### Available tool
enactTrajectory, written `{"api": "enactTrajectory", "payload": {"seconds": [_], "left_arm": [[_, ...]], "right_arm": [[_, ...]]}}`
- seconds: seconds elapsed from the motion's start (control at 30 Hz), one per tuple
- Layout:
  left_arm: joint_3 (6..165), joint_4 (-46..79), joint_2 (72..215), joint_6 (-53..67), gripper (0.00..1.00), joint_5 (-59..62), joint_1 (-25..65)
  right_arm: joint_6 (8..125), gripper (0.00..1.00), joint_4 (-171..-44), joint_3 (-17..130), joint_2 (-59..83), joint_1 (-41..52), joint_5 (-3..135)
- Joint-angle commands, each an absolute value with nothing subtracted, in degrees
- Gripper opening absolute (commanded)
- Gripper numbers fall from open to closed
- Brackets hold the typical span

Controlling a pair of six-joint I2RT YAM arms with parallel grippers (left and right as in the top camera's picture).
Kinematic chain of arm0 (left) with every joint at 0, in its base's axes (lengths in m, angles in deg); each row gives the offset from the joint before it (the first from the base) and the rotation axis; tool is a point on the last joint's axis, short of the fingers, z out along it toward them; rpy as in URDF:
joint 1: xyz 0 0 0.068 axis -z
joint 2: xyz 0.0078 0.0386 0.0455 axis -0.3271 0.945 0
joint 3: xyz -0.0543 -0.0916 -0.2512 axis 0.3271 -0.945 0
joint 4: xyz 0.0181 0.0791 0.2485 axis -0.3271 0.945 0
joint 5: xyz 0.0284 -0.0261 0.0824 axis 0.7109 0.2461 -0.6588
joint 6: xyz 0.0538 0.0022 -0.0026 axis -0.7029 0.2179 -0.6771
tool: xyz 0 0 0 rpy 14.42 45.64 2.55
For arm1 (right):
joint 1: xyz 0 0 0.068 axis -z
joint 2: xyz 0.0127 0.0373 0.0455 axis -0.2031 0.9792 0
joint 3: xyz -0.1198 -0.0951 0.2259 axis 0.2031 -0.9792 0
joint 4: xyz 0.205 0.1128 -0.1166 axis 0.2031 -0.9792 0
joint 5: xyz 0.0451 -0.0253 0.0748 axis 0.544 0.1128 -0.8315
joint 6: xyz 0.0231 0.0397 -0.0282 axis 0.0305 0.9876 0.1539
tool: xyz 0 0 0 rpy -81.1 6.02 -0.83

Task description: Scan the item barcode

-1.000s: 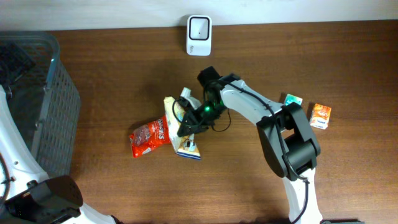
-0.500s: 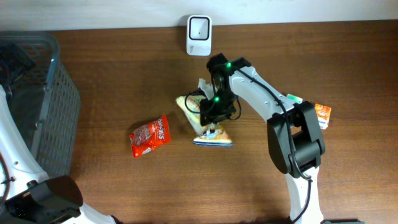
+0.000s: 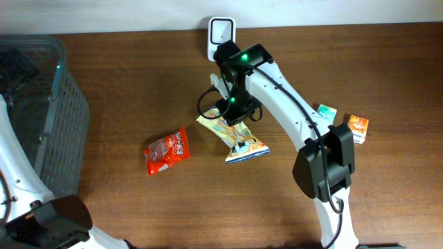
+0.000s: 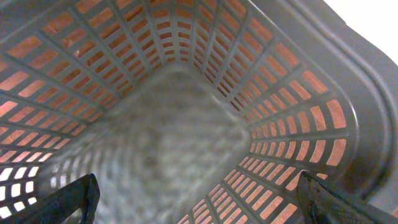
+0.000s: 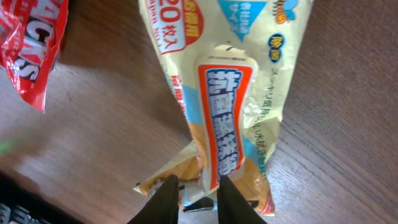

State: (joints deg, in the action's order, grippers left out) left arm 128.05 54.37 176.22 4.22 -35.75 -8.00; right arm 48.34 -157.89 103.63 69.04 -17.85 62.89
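The right tool [image 3: 232,105] pinches one end of the yellow snack bag [image 3: 241,137] at upper centre, just below the white scanner [image 3: 221,30]. The left tool [image 4: 199,205] gapes wide inside the grey basket [image 4: 280,93].

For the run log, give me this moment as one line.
right gripper: shut on yellow snack bag | left gripper: open, facing into basket | scanner: beyond bag, apart | red snack bag: not held

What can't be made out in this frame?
Yellow snack bag barcode: no view shows it; only one printed face shows, right wrist view.
Right tool: cut off by the bottom edge in its wrist view, under the arm overhead.
Basket floor: blurred, left wrist view.
Orange packet print: too small overhead.
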Motion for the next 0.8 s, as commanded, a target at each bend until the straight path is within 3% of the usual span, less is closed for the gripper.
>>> {"api": "enactTrajectory", "payload": {"seconds": [0.0,0.13,0.27,0.77], "left_arm": [[127.98,54.50,176.18,4.77,0.99,-35.99,-8.09],[127.98,54.50,176.18,4.77,0.99,-35.99,-8.09],[127.98,54.50,176.18,4.77,0.99,-35.99,-8.09],[127.98,54.50,176.18,4.77,0.99,-35.99,-8.09]], "right_arm": [[46.46,0.32,-157.63,104.35,68.28,-18.81,63.48],[45.12,0.56,-153.00,104.28,68.69,-23.57,79.10],[39.09,0.69,-144.80,104.24,70.25,-29.15,86.97],[31.51,0.68,-140.60,104.15,81.20,-34.11,92.66]]}}
